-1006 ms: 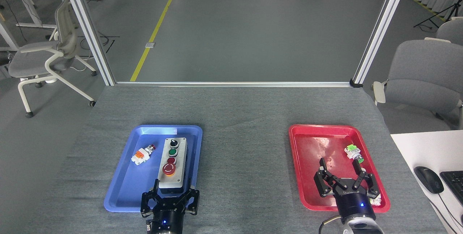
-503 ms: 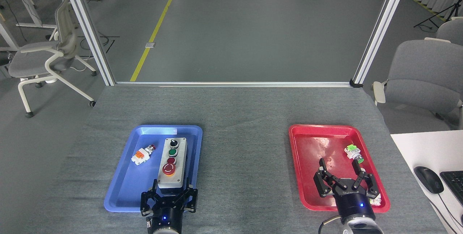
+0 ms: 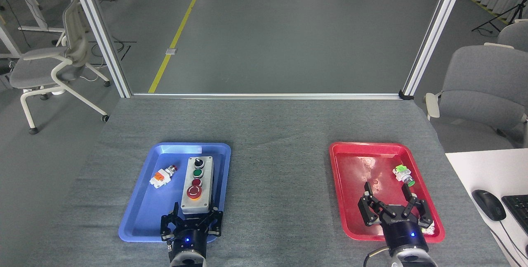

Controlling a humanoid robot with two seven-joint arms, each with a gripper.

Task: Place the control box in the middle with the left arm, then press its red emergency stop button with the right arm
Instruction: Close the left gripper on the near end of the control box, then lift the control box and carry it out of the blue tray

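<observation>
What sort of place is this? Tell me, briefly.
Probably a robot test cell in a workshop or lab: grey floor with yellow lines, an aluminium frame around the table, office chairs and a keyboard beside it.

Control box (image 3: 197,183) in blue tray (image 3: 136,221)

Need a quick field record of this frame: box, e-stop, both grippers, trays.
control box: oblong light-grey control box, in blue plastic tray, not yet in the middle
e-stop: round red mushroom button, nearest control to the robot
left gripper: black left gripper, fingers spread around the box's near end
right gripper: black right gripper, open over red plastic tray
</observation>
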